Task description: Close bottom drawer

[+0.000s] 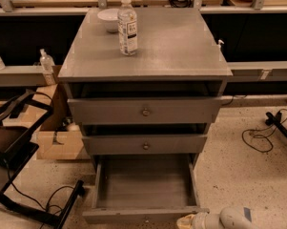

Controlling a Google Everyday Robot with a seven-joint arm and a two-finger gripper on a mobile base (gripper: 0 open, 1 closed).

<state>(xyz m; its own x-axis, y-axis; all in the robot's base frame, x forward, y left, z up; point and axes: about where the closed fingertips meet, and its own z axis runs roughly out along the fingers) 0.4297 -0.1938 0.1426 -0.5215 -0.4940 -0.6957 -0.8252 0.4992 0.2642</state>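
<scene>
Gripper (190,220) is sitting at 5 o'clock, just beside the front corner of the bottom drawer (143,187), which is standing pulled out beneath the cabinet (181,42), its long axis running 12-to-6 and its front facing 6; whether the gripper is spread or pressed together, I cannot tell.

The end effector (188,221) sits at the bottom edge. Far above it, the grey counter (181,46) carries an upright water bottle (128,27) and a white bowl (107,19), both up-left of it.

On worktop (181,46) stands bottle (127,11): white label (128,30) with dark print, letters cannot be read. No other words, numbers or signs to read. Robot's tool (187,221) low down, just beside front right corner of bottom drawer (143,185)
</scene>
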